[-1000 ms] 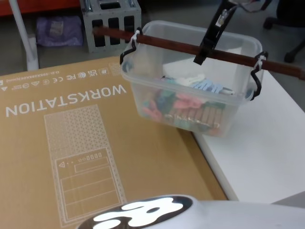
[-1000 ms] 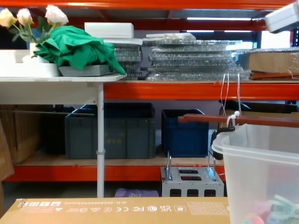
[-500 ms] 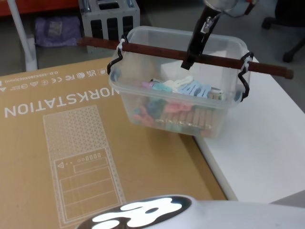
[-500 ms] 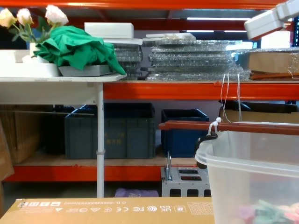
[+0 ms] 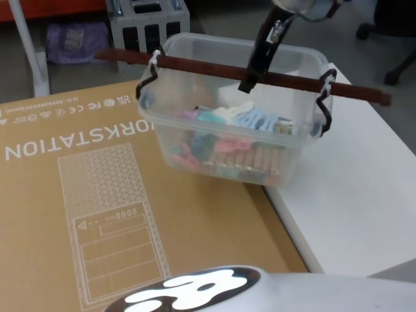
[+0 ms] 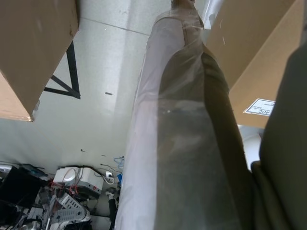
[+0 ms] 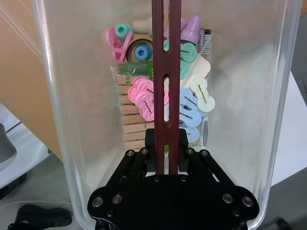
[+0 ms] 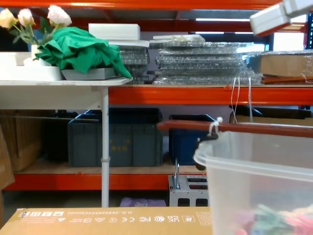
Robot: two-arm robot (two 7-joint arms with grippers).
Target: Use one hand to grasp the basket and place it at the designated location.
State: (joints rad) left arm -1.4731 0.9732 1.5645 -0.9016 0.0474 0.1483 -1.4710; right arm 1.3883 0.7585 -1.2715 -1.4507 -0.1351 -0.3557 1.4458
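**Basket hanging from right tool**

Nearest me is the cardboard box (image 5: 97, 195), with the white table (image 5: 354, 188) on its right. The basket (image 5: 170, 123) hangs over the seam between them with pegs (image 5: 244, 140) inside. I can't tell if its base touches. My right tool (image 5: 247, 81) is pinched on the middle of the handle bar (image 5: 195, 65). A grey metal stand (image 5: 151, 26) sits on the floor behind.

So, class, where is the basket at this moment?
In the head view the basket hangs upper centre, its bar gripped by the right hand, over where the cardboard box meets the white table.
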